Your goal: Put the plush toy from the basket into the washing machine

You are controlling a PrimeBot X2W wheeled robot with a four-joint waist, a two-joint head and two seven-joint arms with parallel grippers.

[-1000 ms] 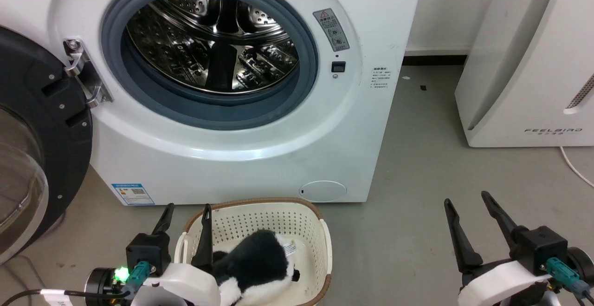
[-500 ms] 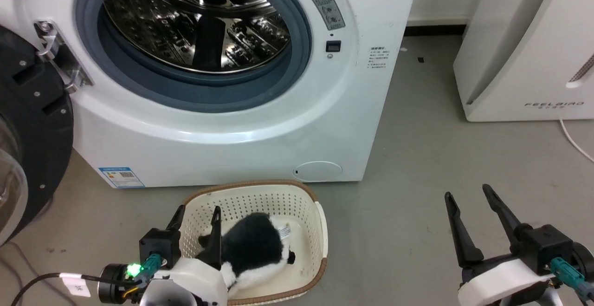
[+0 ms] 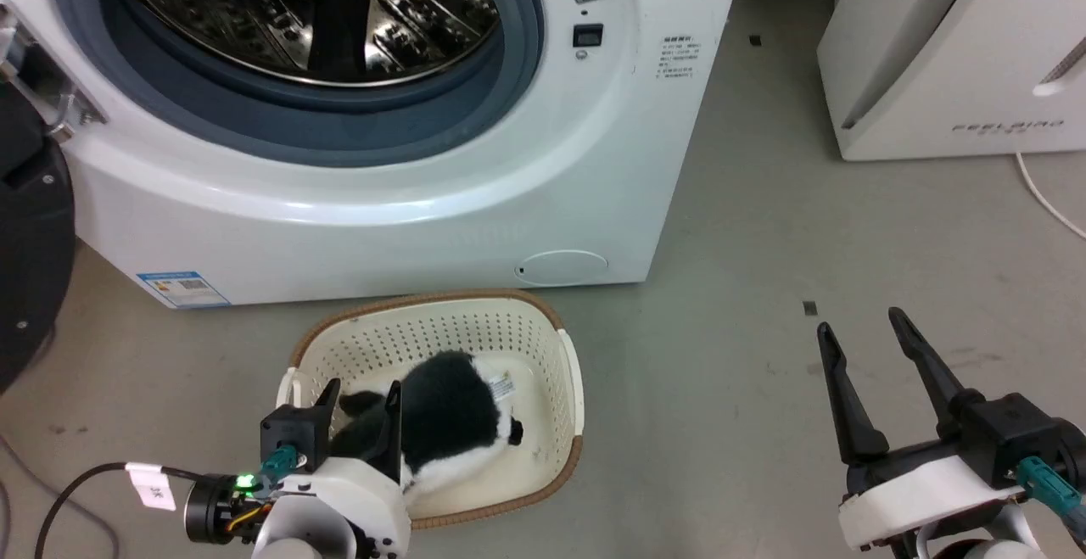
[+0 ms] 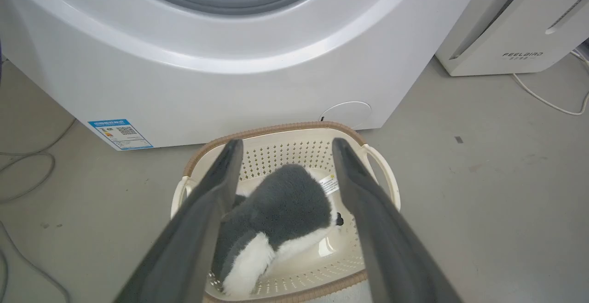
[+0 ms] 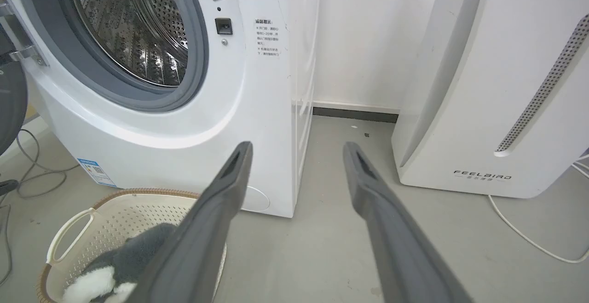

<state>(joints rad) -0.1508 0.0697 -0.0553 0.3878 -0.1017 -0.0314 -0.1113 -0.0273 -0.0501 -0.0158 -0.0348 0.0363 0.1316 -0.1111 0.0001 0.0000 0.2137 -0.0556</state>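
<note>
Black-and-white plush toy [image 3: 450, 410]: lies down inside the basket, on its bottom, more to the near left part. Its small white tag points to the basket's far side.
Basket [image 3: 475, 298]: cream with little holes and a brown rim. It sits on the floor and looks light.
Left gripper [image 3: 363, 385]: hangs over the basket's near left part with its fingers spread wide, holding nothing. The left wrist view shows the toy between them. It is not clear if a finger touches the fur.
Washing machine [image 3: 424, 203]: just behind the basket. Its round hole is open and sits higher than the basket.
Right gripper [image 3: 859, 321]: well to the right of the basket, fingers spread, holding nothing.
Risk, thin grab: if the fingers close on fluff alone, the toy may slip out and land on the floor beside the basket.
Risk, bumped basket: a finger that comes down on the rim or wall could push or tip the basket.
Risk, lift: the way from the basket to the hole goes up and forward. A floppy toy hanging low may catch on the grey ring [image 3: 322, 126] and drop.
</note>
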